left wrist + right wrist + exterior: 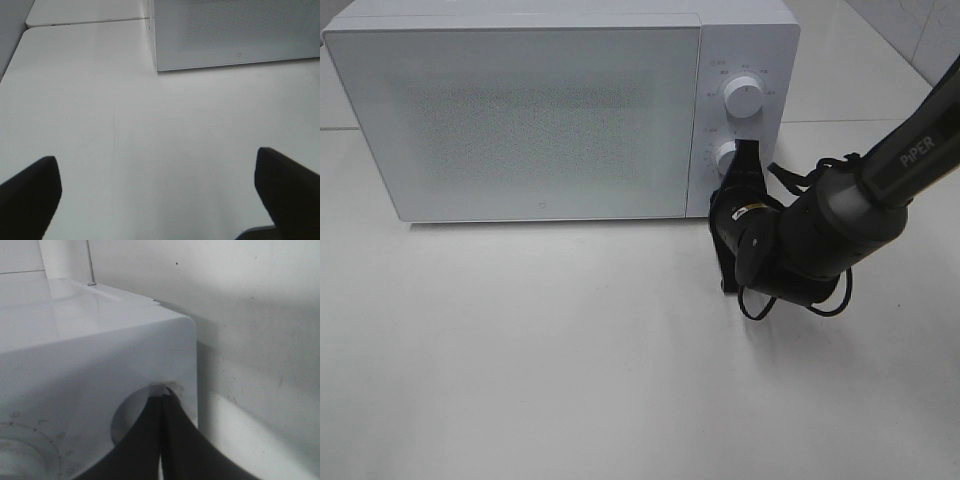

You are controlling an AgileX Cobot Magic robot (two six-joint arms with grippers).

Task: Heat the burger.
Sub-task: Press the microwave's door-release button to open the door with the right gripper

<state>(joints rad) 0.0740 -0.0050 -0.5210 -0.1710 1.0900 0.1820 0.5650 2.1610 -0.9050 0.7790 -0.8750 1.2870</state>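
Right gripper [747,150]: jaws pressed fully together, nothing between them. Its tips rest against the lower knob [728,156], on the knob's right edge as seen from the high camera. The wrist view confirms the two black fingers [150,440] meeting in a single seam at the rim of that round knob. Whether the tips bear on the knob with any force cannot be told. The upper knob [744,97] stands just above, free of contact. Both knobs sit on the control panel [745,60] at the right end of the white microwave [520,20]. The right arm [840,215] reaches in from the right side, black cable looped below its wrist. The microwave door [520,120] is shut, and its frosted, speckled face shows nothing of the interior. Burger: not visible in any view (its location therefore cannot be stated). Left gripper [155,155]: jaws spread wide, empty, hanging above bare white table [150,125]. It is well apart from the microwave, whose lower front corner shows at the far edge of that wrist view. This gripper lies outside the high camera's view. The microwave stands on the same table, toward its back edge.
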